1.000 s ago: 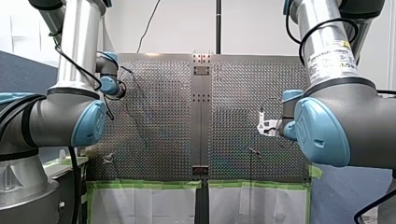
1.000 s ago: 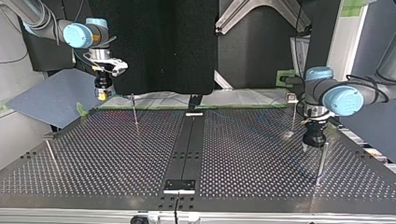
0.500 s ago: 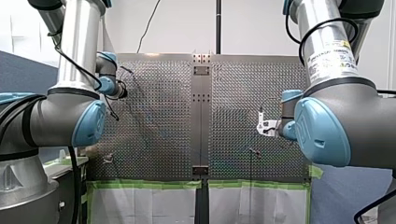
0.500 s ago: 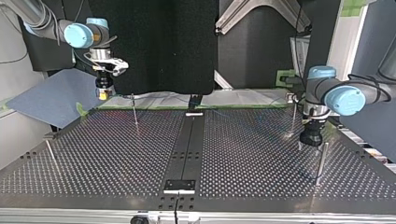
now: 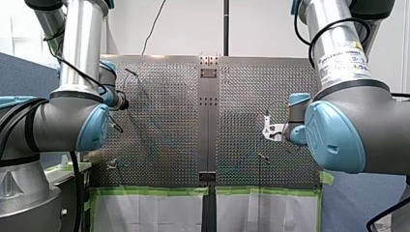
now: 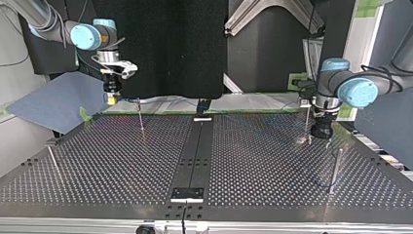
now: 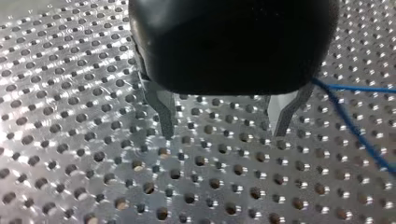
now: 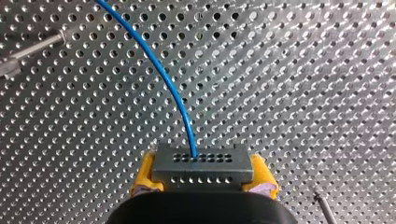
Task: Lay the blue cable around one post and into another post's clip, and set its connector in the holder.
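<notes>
While my right gripper (image 8: 203, 179) clamps the grey connector (image 8: 203, 163) between its yellow pads (image 8: 144, 177), the blue cable (image 8: 161, 74) arcs away from it over the perforated table (image 8: 303, 70). My left gripper (image 7: 223, 131) hangs close over the table with its metal fingers (image 7: 161, 105) spread and nothing between them, the cable passing beside one finger.

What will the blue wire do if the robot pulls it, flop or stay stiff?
Probably floppy: the blue cable bends in a smooth arc from the connector gripped in my right hand. It looks thin, so it is likely light. Pulled, it would probably trail behind; pushed, it might buckle rather than shove things.
</notes>
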`<state>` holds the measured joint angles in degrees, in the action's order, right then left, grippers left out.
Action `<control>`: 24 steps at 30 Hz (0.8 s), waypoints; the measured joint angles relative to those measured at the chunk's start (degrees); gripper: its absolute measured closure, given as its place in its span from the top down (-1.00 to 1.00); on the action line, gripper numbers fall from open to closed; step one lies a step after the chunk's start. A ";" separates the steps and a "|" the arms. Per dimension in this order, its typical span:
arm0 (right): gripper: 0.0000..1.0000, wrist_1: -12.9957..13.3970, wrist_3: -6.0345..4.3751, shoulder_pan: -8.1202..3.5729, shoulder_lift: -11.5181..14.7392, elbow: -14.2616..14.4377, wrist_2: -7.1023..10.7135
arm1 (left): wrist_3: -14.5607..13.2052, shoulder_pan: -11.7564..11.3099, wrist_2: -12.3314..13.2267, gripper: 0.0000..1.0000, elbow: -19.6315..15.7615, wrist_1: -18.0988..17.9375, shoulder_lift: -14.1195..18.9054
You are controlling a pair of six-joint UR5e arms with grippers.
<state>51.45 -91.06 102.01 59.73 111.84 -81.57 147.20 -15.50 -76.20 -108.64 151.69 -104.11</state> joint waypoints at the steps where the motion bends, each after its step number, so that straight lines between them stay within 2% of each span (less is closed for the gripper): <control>1: -1.00 0.00 0.00 0.09 0.00 0.00 0.00 | 0.47 -0.09 0.42 1.00 -0.29 -0.47 0.00; 7: -1.00 -0.27 0.06 0.56 -0.01 0.00 -0.14 | 3.66 -0.93 2.79 1.00 -1.55 -2.44 0.01; 21: -1.00 -0.78 0.17 1.33 0.00 0.01 -0.23 | 9.51 -2.35 4.12 1.00 -7.89 -7.65 0.02; 24: -1.00 -0.92 0.17 1.51 0.00 0.00 -0.31 | 9.71 -2.32 4.07 1.00 -9.34 -9.09 0.02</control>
<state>50.53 -90.89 103.53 59.73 111.85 -81.88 156.91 -17.82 -72.13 -117.98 142.60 -104.09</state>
